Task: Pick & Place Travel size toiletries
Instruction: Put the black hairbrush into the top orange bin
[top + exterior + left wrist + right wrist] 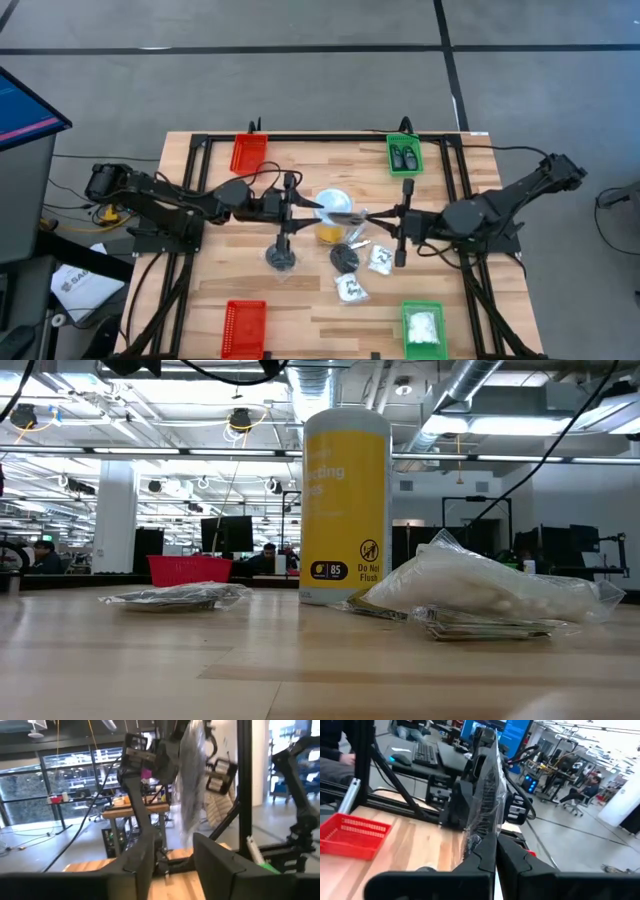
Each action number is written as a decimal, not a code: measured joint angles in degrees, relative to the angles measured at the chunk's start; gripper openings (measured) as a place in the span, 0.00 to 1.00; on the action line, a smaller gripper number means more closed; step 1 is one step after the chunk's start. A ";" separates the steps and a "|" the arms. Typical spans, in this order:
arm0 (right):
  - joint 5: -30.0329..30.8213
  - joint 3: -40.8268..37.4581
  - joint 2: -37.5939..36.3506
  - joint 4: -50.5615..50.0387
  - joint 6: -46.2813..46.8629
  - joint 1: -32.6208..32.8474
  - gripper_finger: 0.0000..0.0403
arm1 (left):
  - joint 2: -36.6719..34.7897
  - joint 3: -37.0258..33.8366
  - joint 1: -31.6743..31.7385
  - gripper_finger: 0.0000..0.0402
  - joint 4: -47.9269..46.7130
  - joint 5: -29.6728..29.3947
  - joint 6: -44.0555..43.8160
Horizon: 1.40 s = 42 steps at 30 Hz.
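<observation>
**Packet held between both arms, mid-air**

Left gripper (292,205): fingers spread, packet (345,214) hanging ahead. Right gripper (495,851) pinches packet's lower edge above yellow jar (332,209). Risk, judged: thin film slips, falls among the toiletries below.

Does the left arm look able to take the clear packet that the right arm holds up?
Probably yes. The left tool is open and faces the clear packet, and nothing seems to stand between them. The right tool is shut on the packet, so it would have to let go.

Overhead, table-level and two wrist cameras share the table (250,290).
</observation>
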 joint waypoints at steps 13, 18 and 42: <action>-5.50 0.00 0.77 3.85 -1.15 -3.79 0.00 | 0.00 0.01 0.85 0.49 0.87 2.98 -2.08; -7.81 0.00 0.78 4.11 -1.11 -5.30 0.00 | 0.00 0.01 0.85 0.49 2.55 2.98 -2.08; -10.69 0.02 5.49 8.06 -1.15 -11.60 0.00 | 0.00 0.01 4.22 0.26 6.35 7.60 -3.21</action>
